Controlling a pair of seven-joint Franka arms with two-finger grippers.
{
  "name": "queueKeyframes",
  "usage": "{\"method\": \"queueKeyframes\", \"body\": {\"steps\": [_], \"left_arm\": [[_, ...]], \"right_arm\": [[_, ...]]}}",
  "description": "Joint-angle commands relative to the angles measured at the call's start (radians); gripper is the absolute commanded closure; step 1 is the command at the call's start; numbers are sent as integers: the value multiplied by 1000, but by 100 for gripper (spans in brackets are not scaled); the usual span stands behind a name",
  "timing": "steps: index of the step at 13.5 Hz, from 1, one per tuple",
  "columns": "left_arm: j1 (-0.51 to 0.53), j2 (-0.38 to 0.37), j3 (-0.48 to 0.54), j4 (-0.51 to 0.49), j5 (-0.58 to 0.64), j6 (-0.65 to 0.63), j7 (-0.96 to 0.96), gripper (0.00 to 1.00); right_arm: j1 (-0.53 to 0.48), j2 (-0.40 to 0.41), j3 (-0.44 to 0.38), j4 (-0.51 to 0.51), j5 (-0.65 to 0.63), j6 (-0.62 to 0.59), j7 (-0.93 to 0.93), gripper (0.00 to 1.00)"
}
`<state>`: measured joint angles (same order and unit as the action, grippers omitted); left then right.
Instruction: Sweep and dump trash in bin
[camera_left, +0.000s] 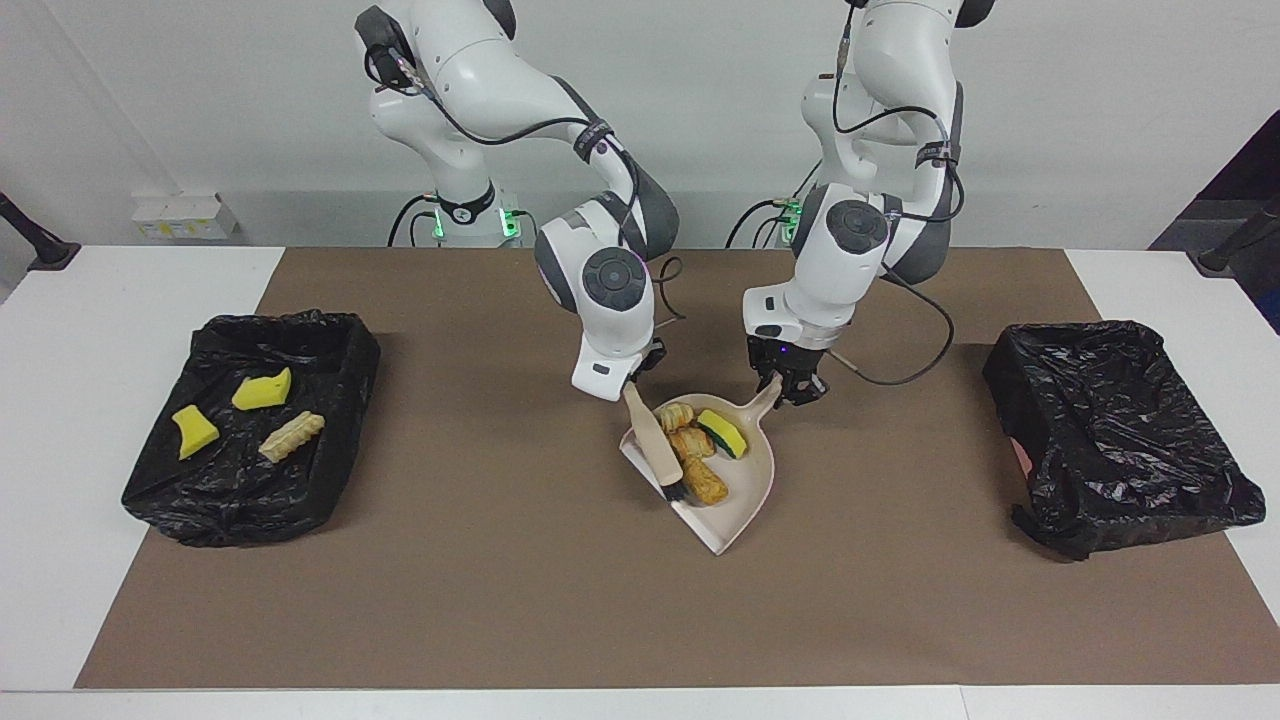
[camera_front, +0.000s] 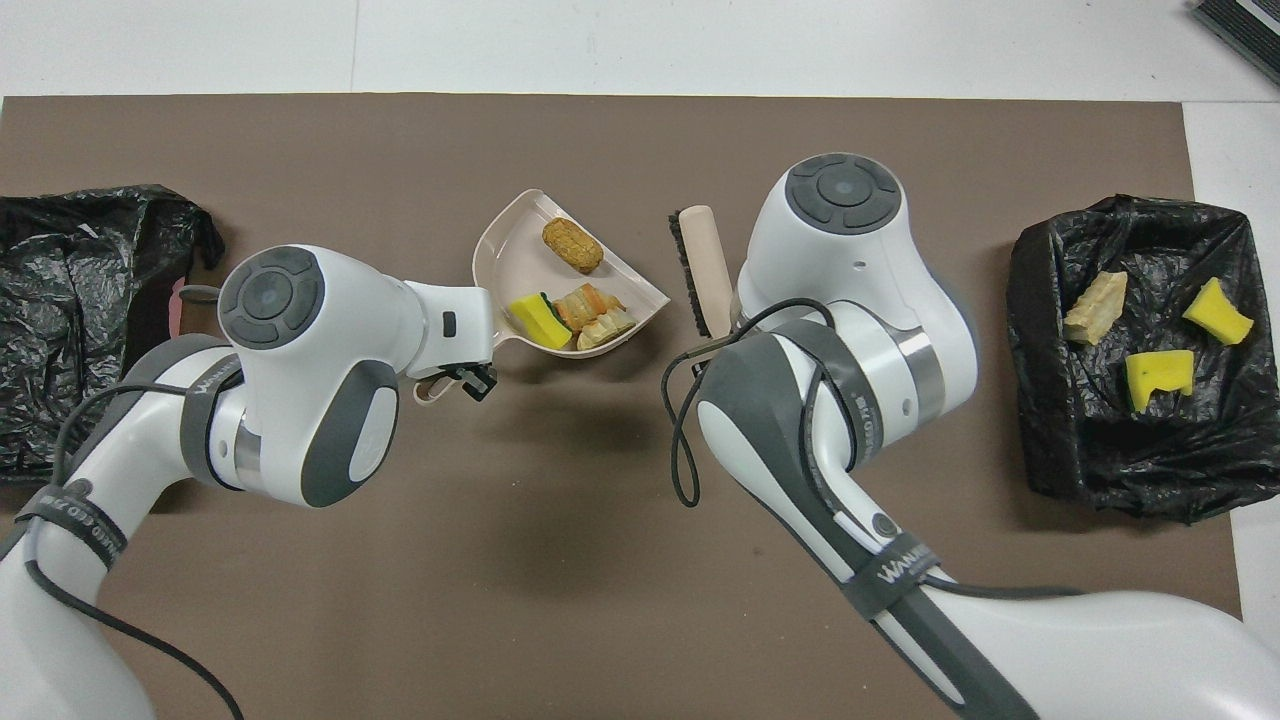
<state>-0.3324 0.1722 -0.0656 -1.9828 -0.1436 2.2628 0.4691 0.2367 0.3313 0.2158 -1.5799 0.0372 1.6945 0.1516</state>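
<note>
Trash (camera_left: 700, 450) in left-gripped dustpan (camera_left: 745, 500)

Brown mat (camera_left: 500, 600) on white table (camera_left: 100, 420).

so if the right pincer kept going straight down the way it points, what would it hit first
Probably the brown mat: the right pincer holds the brush, whose bristles are raised off to the right of the pan, clear of the trash. Depth is uncertain.

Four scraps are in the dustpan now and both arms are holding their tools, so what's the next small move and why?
Probably the left end effector should carry the dustpan toward a bin. The pan holds four scraps, and none remain on the mat. The right end effector already holds the brush aside, clear of the pan.
</note>
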Motion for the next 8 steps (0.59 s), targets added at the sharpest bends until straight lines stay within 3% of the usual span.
{"method": "queueKeyframes", "body": {"steps": [1, 5, 8], "left_arm": [[32, -68, -2, -33, -11, 1, -4, 100], [143, -123, -2, -27, -11, 12, 11, 100], [228, -145, 0, -5, -10, -2, 20, 100]], "right_arm": [[15, -66, 5, -32, 6, -62, 92, 100], [64, -167, 14, -215, 82, 24, 284, 100], [128, -164, 16, -227, 128, -9, 337, 100]]}}
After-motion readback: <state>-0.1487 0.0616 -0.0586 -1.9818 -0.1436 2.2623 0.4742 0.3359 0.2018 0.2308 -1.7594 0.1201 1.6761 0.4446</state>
